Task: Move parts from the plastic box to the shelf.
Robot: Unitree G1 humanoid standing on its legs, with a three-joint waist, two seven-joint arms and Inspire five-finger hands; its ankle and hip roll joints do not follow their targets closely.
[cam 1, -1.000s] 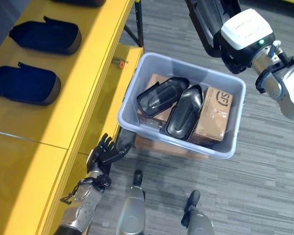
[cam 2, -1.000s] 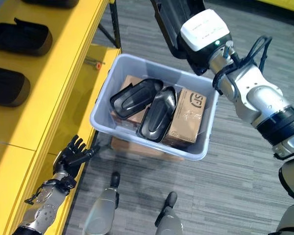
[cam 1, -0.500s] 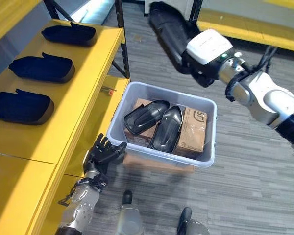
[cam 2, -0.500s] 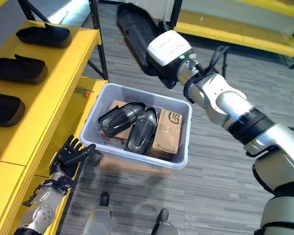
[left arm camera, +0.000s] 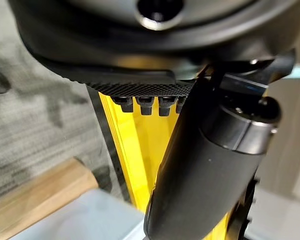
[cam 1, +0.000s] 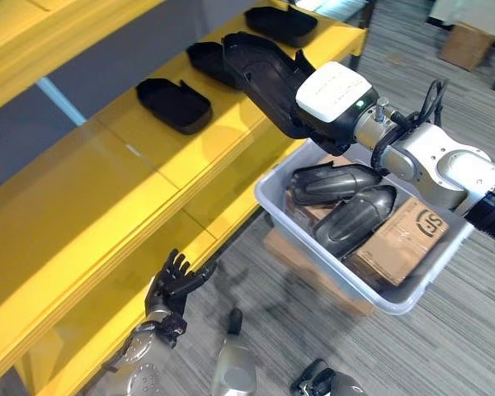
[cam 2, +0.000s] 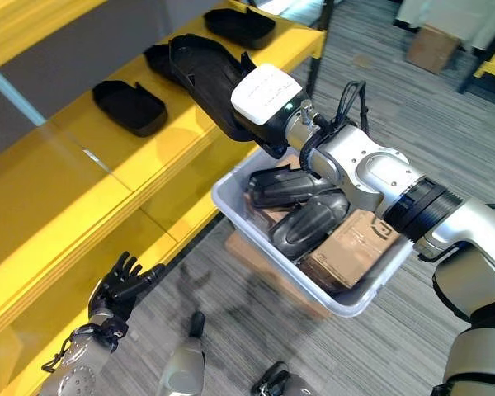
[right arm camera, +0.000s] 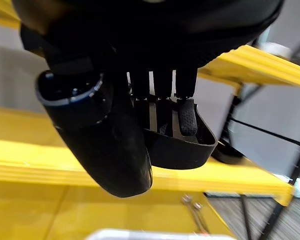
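Black moulded part (cam 1: 260, 78) – long, hollow shell, right hand (right arm camera: 182, 115) gripping

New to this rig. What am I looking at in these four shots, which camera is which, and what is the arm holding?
This is a humanoid robot with two arms, each ending in a dark hand. Two shots come from a stereo camera on its head, looking down. The other two come from cameras on the wrists, looking along each hand from very close.

The right hand has its fingers curled round a black moulded part and holds it up by the yellow shelf. Three like parts lie in a row on that shelf.

Below is a grey plastic box holding two more black parts on top of a cardboard carton. The box itself rests on a flat carton on the floor.

The left hand hangs low beside the shelf's lower level, fingers spread, holding nothing.
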